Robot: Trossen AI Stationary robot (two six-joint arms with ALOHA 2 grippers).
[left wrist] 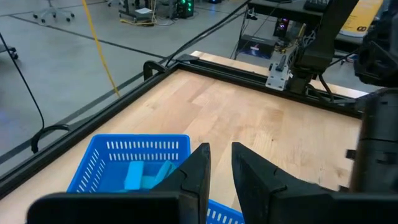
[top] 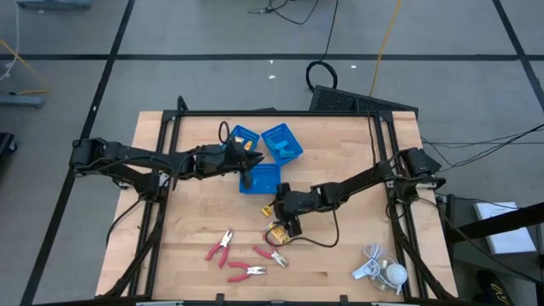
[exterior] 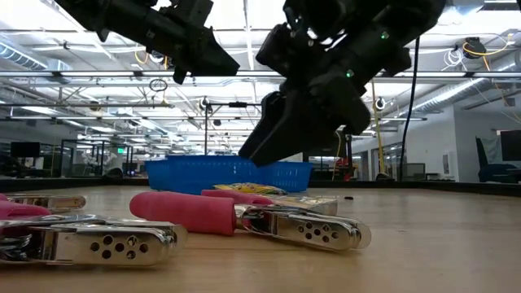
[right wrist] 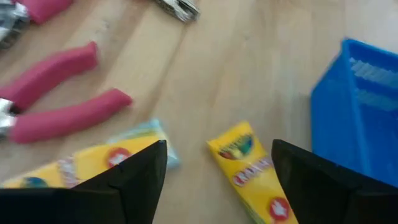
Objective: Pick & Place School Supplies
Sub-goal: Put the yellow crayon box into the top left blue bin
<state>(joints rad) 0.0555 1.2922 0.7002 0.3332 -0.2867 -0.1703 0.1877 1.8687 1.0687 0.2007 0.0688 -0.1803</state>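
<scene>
Crayon packets are lying loose on the desk point(top: 357, 255) in front of the trays, and the right gripper point(right wrist: 219, 163) is hanging directly over one packet point(right wrist: 249, 168), its jaws standing wide with nothing between them. In the right wrist view that packet is sitting between the two fingers, with a second packet point(right wrist: 81, 163) under one of them and a light-blue piece point(right wrist: 149, 134) tucked beside it. The wide spread is probably for straddling the packet's narrow side, so this is looking like the approach to a pick.

Pliers point(top: 223, 245) are lying nearer the desk's front edge, well apart from the trays; two more pairs point(top: 270, 254) point(top: 245, 272) are lying close by, all untouched. They are spread out, which is leaving room for a grasp on each.

Three blue trays are clustered at the back middle. One tray point(top: 245, 138) is holding yellow packets, another point(top: 282, 141) light-blue pieces, and the third point(top: 263, 178) is showing nothing I can make out, so sorting by kind seems to be under way.

The left gripper point(left wrist: 221, 171) is hovering over the trays, jaws nearly together and gripping nothing visible, likely waiting clear of the right arm's reach.

A white corded gadget point(top: 381, 270) is sitting at the front right corner, out of the work.
</scene>
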